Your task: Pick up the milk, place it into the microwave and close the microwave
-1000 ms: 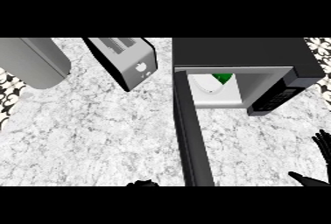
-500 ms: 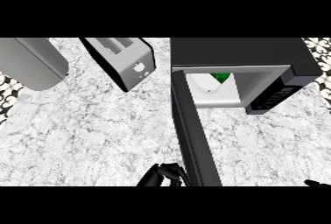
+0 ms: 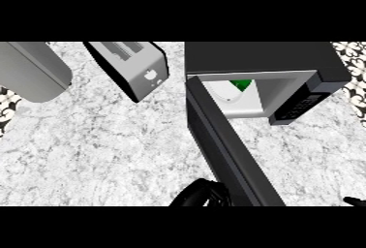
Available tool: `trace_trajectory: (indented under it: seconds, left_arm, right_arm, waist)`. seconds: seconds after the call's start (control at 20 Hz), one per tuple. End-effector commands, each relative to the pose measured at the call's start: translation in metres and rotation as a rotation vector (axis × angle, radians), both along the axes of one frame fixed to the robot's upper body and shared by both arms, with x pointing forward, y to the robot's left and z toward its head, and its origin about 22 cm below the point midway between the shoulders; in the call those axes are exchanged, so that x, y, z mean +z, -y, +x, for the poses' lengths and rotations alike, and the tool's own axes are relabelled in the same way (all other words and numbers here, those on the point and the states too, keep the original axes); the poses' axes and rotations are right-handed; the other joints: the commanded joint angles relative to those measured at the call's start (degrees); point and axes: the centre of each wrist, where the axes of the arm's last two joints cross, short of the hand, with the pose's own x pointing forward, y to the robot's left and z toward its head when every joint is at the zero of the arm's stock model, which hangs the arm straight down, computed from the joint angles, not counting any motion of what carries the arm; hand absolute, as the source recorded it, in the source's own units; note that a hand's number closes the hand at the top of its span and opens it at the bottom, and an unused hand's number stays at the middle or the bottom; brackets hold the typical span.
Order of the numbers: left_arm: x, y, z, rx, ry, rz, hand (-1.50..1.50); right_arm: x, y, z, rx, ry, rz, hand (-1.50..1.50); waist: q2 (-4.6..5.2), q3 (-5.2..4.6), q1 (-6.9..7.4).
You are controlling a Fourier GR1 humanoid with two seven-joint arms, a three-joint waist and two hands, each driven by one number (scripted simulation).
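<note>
Inside the microwave (image 3: 286, 58), upper right, sits the milk (image 3: 241, 86). Bottom middle, the left hand (image 3: 199, 194), fingers curled I think, should push the open door (image 3: 229, 150) shut slowly.

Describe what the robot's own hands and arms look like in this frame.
Little shows. The left hand appears at the lower edge as glossy black, rounded curved segments beside the microwave door. Of the right hand, only a slim black tip shows at the lower right corner. No forearms, cables or markings are visible.
</note>
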Motion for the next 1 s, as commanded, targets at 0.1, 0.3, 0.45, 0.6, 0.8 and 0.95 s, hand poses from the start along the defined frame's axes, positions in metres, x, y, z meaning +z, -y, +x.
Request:
trace_trajectory:
  seconds: [0.1,0.3,0.45,0.6,0.8,0.95]
  left_arm:
    - [-0.006,0.017,-0.003,-0.080,0.049,-0.028,1.50]
    - [0.000,0.023,-0.005,-0.032,0.074,-0.100,1.50]
    - [0.010,0.029,0.004,0.002,0.100,-0.104,-1.50]
    - [0.019,0.032,0.013,0.051,0.107,-0.118,-1.50]
    - [0.038,0.040,0.035,0.074,0.149,-0.124,1.50]
    - [0.048,0.043,0.045,0.118,0.162,-0.136,1.50]
  right_arm:
    - [0.010,-0.004,0.016,0.185,0.149,0.100,-1.50]
    - [0.009,-0.015,0.018,0.240,0.173,0.132,-1.50]
    - [0.022,-0.020,0.037,0.266,0.191,0.101,-1.50]
    - [0.033,-0.018,0.043,0.287,0.181,0.100,-1.50]
    - [0.049,-0.023,0.061,0.322,0.202,0.107,-1.50]
    - [0.057,-0.028,0.068,0.347,0.196,0.096,-1.50]
  waist:
    - [0.31,-0.13,-1.44]
    - [0.24,-0.24,-3.09]
    - [0.47,-0.26,-4.11]
    - [0.67,-0.25,-5.33]
    - [0.87,-0.19,-6.89]
    - [0.94,-0.27,-8.30]
